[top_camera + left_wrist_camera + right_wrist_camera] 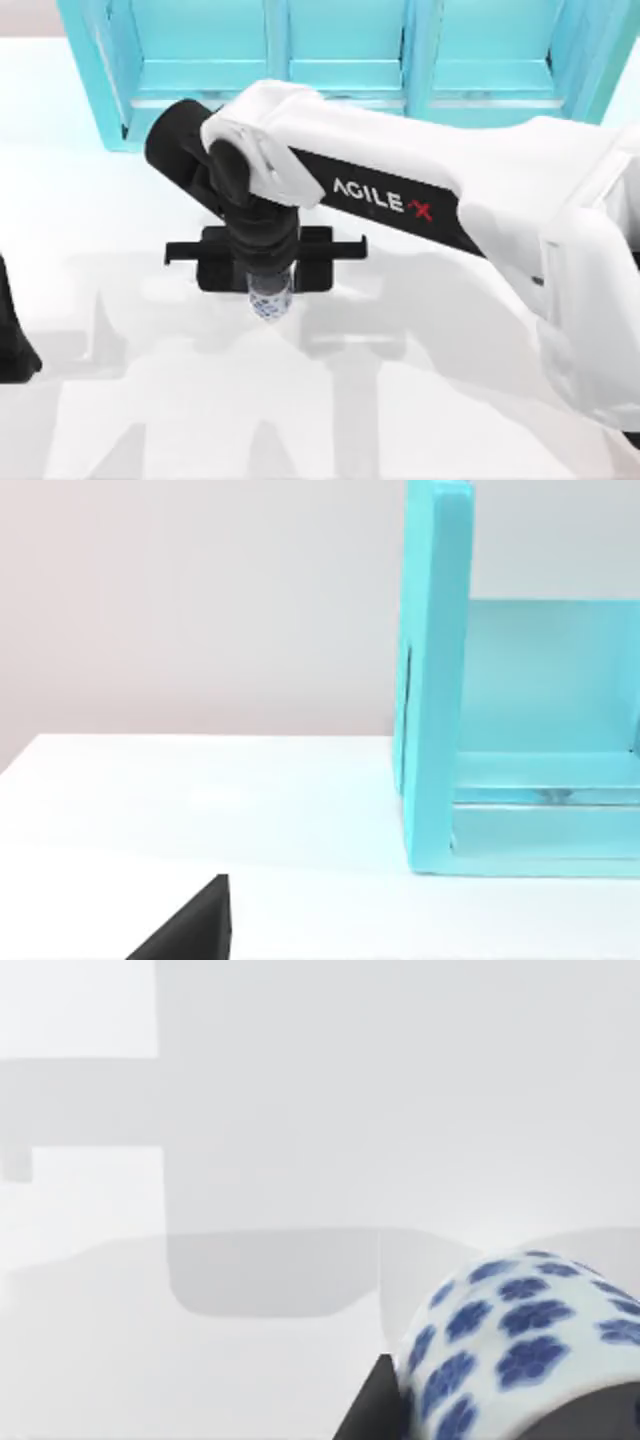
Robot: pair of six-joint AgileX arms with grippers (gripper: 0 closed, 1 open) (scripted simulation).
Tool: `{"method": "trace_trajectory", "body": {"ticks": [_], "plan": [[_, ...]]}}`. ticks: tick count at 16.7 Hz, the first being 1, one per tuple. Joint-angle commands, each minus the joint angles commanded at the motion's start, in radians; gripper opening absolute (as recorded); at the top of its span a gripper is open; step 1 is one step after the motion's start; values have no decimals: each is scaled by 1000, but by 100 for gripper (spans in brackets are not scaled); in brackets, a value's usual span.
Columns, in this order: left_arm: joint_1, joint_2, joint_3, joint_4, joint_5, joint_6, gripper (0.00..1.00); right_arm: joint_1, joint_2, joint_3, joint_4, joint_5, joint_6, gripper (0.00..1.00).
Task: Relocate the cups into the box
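right gripper (270, 300): frame centre of top view, jaws clamped on white cup with blue floral pattern (270, 301) (cup also at lower right of right wrist view) | white table (400, 420): beneath it | left arm (12, 340): left edge, jaw state cannot be told | turquoise shelf unit (340, 60): top.

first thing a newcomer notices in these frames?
The right arm, white with its AgileX label, sweeps across the table from the top view's right, with the right gripper pointing down at the table's middle. Between its fingers sits the white cup with blue floral pattern. Behind it, the big turquoise shelf unit spans the table's far edge.
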Motion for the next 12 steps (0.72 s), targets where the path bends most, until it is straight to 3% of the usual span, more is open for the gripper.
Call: {"method": "trace_trajectory", "body": {"ticks": [6, 12], "plan": [[0, 0, 0, 0, 0, 0, 100, -5, -17, -13, -6, -1, -7, 0], [0, 0, 0, 0, 0, 0, 100, -99, -276, -172, -71, -17, -102, 0]]}}
